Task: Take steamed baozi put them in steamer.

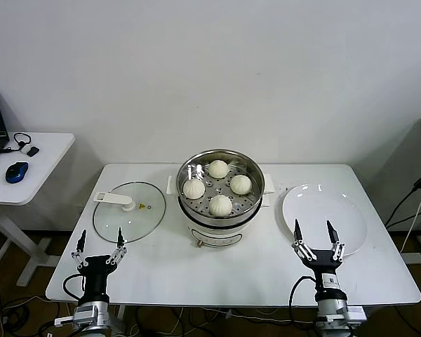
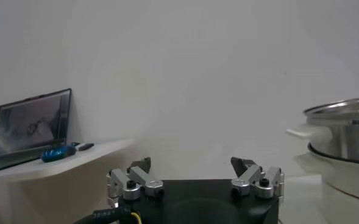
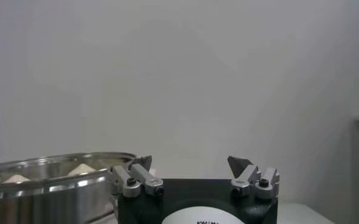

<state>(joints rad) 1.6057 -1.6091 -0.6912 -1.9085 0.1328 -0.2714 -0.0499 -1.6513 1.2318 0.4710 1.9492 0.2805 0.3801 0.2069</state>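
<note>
Several cream-white baozi with pleated tops lie on the perforated tray inside the shiny steel steamer, which stands on its white base at the middle of the table. Two bun tops show over the steamer rim in the right wrist view. My left gripper is open and empty at the table's front left, pointing forward. My right gripper is open and empty at the front right, beside the plate. The steamer side shows in the left wrist view.
A flat glass lid with a white handle lies left of the steamer. An empty white plate lies right of it. A side desk at the far left holds a blue mouse and a laptop.
</note>
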